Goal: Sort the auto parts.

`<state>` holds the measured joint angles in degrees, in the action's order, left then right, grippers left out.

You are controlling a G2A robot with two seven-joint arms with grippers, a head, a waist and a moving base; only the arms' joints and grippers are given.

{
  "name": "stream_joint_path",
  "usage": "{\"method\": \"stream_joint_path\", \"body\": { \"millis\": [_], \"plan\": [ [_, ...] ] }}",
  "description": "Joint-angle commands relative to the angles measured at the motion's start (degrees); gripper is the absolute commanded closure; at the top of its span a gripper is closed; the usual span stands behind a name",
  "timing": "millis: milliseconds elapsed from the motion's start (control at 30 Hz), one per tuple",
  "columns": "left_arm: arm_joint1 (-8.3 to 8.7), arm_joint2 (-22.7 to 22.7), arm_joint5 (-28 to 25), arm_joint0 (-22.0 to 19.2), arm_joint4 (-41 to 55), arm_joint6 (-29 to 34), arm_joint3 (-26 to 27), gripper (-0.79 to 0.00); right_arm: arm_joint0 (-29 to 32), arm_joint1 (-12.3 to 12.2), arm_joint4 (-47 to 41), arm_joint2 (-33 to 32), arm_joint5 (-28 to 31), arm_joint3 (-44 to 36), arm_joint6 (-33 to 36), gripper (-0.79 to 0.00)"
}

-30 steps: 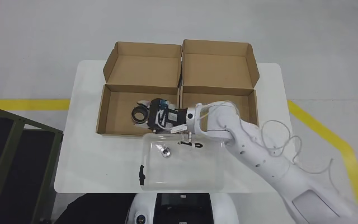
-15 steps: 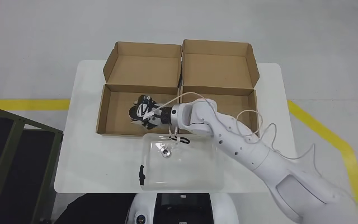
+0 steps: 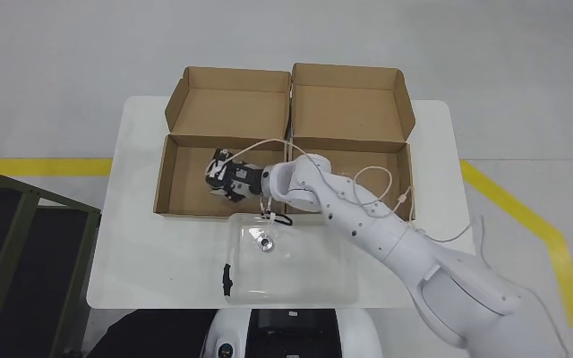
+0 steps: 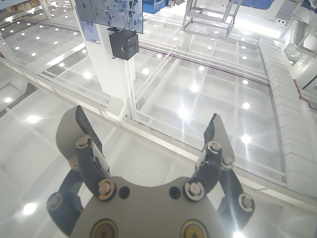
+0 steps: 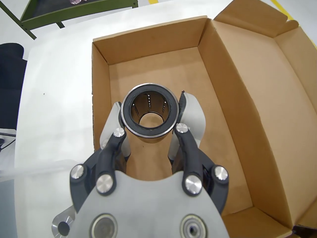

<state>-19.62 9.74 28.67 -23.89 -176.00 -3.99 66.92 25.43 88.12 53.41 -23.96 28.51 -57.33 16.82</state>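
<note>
Since a second ago, the right gripper [image 5: 151,104] has been carried leftward from the near right part of the left box [image 3: 179,192] toward its middle, and the arm behind it has been swung further across the table [image 3: 125,259]. At the left, the left box is seen open, its lid flap folded back. Over its floor a cylindrical bearing [image 5: 149,97] is clamped between the right gripper's fingers, one on each side of its body; whether it touches the cardboard cannot be told. Nearer the robot, a clear tray [image 3: 304,277] is set just beside the boxes, with a small black part [image 3: 226,279] at its left edge and a round metal part [image 3: 264,242] inside. To the right, the right box [image 3: 349,116] is placed against the left one. The left gripper [image 4: 147,112] is pointed at a ceiling, its fingers spread wide apart.
</note>
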Motion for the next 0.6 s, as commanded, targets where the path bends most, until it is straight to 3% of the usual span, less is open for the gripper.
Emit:
{"method": "stream_joint_path", "body": {
  "millis": [0, 133, 300, 433, 467, 500, 567],
  "plan": [
    [0.00, 0.00, 0.00, 0.00, 0.00, 0.00, 0.00, -0.785, -0.11, 0.57, 0.32, 0.26, 0.02, 1.26, -0.17, 0.000],
    [0.00, 0.00, 0.00, 0.00, 0.00, 0.00, 0.00, -0.785, -0.42, 1.90, 0.90, 0.73, 0.13, 3.98, -0.17, 0.000],
    [0.00, 0.00, 0.00, 0.00, 0.00, 0.00, 0.00, -0.785, -0.63, 3.27, 1.54, 0.84, 0.47, 6.78, -0.69, -0.139],
    [0.00, 0.00, 0.00, 0.00, 0.00, 0.00, 0.00, -0.785, -0.59, 4.03, 2.19, 0.67, 0.91, 8.41, -1.20, -0.394],
    [0.00, 0.00, 0.00, 0.00, 0.00, 0.00, 0.00, -0.785, -0.58, 4.18, 2.33, 0.58, 1.05, 8.81, -1.27, -0.597],
    [0.00, 0.00, 0.00, 0.00, 0.00, 0.00, 0.00, -0.785, -0.59, 4.32, 2.46, 0.47, 1.21, 9.14, -1.37, -0.653],
    [0.00, 0.00, 0.00, 0.00, 0.00, 0.00, 0.00, -0.785, -0.55, 4.56, 2.83, 0.19, 1.12, 9.66, -1.72, -0.637]
  ]
}}
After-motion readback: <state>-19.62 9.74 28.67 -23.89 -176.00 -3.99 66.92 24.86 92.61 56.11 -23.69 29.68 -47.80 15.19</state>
